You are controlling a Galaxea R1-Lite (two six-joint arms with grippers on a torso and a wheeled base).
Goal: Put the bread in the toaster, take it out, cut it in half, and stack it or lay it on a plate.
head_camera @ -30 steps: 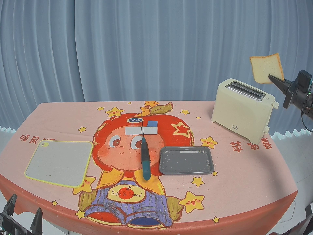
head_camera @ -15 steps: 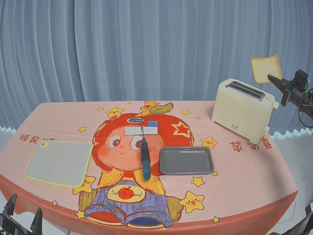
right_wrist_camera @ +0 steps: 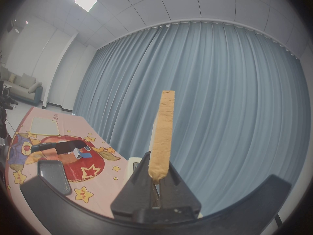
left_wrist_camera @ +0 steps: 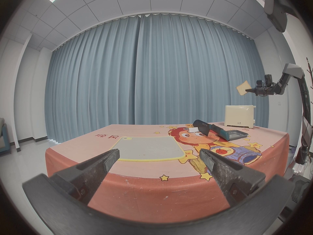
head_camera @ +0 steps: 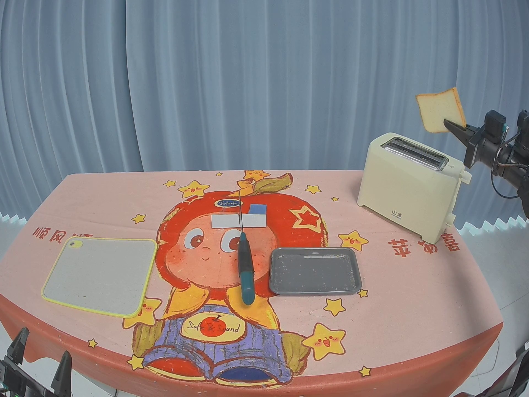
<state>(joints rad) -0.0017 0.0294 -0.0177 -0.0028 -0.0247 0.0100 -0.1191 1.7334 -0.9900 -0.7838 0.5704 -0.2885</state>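
Right gripper [head_camera: 451,125] is clamped on the lower corner of the bread slice [head_camera: 438,110]. The slice stands on edge in the air above the toaster's [head_camera: 410,183] right end, not touching it. Left gripper [left_wrist_camera: 158,154] has its jaws wide apart, well away from the toaster at the near table edge. Plate [head_camera: 315,271], knife [head_camera: 246,271] and cutting board [head_camera: 99,274] lie left of the toaster.

Blue pleated curtain [head_camera: 264,67] hangs behind the right tool [head_camera: 447,123]. Pink cartoon tablecloth [head_camera: 413,304] is spread well below it, with small white and blue blocks [head_camera: 226,220] mid-cloth.
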